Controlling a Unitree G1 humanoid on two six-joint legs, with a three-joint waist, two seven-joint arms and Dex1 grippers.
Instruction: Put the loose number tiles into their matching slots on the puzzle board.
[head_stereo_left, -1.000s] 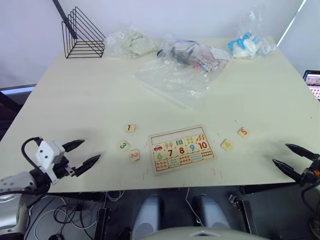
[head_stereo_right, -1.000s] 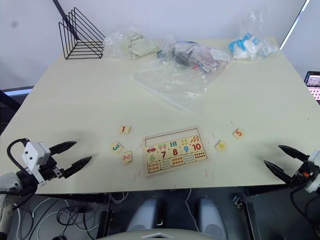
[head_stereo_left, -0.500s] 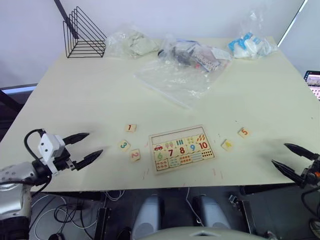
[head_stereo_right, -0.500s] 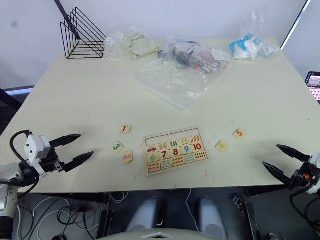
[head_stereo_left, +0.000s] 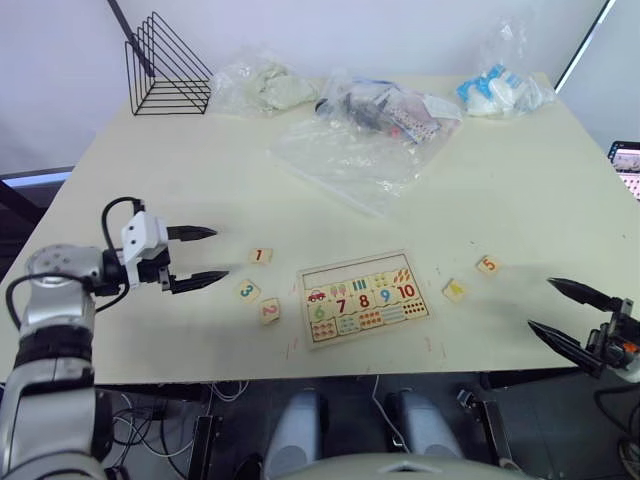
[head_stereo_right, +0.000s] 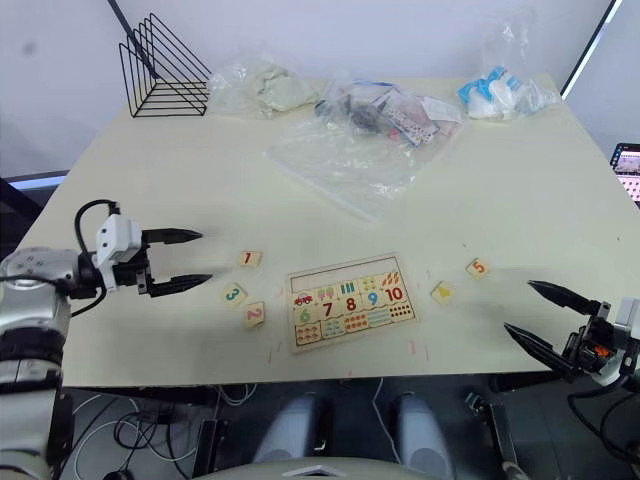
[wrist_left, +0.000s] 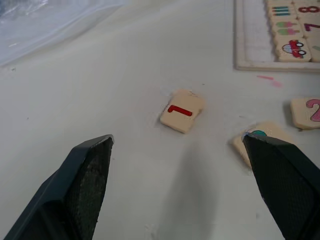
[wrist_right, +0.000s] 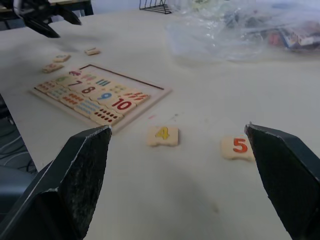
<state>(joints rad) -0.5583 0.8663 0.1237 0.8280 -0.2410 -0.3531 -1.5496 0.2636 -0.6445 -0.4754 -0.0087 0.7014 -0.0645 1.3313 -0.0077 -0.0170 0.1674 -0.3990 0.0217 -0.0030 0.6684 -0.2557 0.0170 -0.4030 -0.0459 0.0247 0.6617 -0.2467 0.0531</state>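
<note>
left end effector (head_stereo_left: 198, 257): black tapered fingers | white wrist block | black cable | silver-grey arm

Tile 3 (wrist_left: 260, 140) partly behind left fingers (wrist_left: 285, 185); tile 2 (wrist_left: 306, 112) cut by edge.

Since a second ago the left gripper (head_stereo_left: 200, 257) has swung up from the table's near edge and in over the tabletop; its spread fingers now sit just short of the 1 tile (head_stereo_left: 260, 256) and the 3 tile (head_stereo_left: 247, 291). The right gripper (head_stereo_left: 562, 313) has shifted only slightly, rising higher over the table.

five loose tiles (head_stereo_left: 260, 256) (1–5), one board (head_stereo_left: 363, 296); three bags (head_stereo_left: 350, 160)
</note>
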